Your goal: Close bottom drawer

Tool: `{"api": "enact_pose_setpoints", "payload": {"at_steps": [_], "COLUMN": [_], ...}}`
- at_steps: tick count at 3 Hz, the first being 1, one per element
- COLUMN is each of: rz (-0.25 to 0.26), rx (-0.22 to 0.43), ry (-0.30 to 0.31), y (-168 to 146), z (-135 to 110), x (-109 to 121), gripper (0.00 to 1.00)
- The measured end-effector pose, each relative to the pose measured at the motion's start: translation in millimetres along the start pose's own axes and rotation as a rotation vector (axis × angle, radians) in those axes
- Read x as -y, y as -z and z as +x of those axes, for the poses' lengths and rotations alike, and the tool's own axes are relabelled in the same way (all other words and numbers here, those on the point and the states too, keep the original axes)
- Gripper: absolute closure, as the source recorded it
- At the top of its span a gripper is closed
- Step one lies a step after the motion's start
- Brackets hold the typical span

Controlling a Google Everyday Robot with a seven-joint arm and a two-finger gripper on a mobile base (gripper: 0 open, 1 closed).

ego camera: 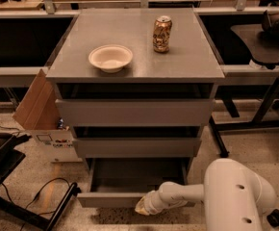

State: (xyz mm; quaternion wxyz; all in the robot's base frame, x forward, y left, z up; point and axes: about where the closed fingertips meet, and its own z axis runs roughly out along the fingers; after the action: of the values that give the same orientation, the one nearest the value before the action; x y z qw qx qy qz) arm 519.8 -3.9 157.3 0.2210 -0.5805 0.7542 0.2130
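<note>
The grey cabinet has three drawers. The bottom drawer (110, 199) is pulled out, and its smooth grey tray (130, 174) shows inside. My white arm reaches in from the lower right. My gripper (144, 206) is at the drawer's flat front, right of its middle, low near the floor. It appears to touch the front panel. The upper two drawer fronts (134, 112) sit nearly flush with the cabinet.
A cream bowl (110, 57) and a drink can (162, 34) stand on the cabinet top. A cardboard box (45, 117) leans at the cabinet's left. A black stand and cable (24, 201) lie on the floor at the left. A table leg (269, 102) stands at the right.
</note>
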Motion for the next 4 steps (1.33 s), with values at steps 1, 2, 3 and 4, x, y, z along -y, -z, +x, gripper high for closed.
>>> {"api": "enact_pose_setpoints", "payload": {"at_steps": [1,2,3,4], "rz": [0.019,0.019,0.105,0.109], "rx": [0.000,0.000,-0.012,-0.011], "ry": [0.014,0.014,0.031,0.030], "y": [-0.3,-0.3,13.9,14.7], "z": [-3.0,-2.9,-12.1,-12.3], "x": [21.8,21.5,84.4,85.1], "gripper": [1.00,1.00,0.97,0.75]}}
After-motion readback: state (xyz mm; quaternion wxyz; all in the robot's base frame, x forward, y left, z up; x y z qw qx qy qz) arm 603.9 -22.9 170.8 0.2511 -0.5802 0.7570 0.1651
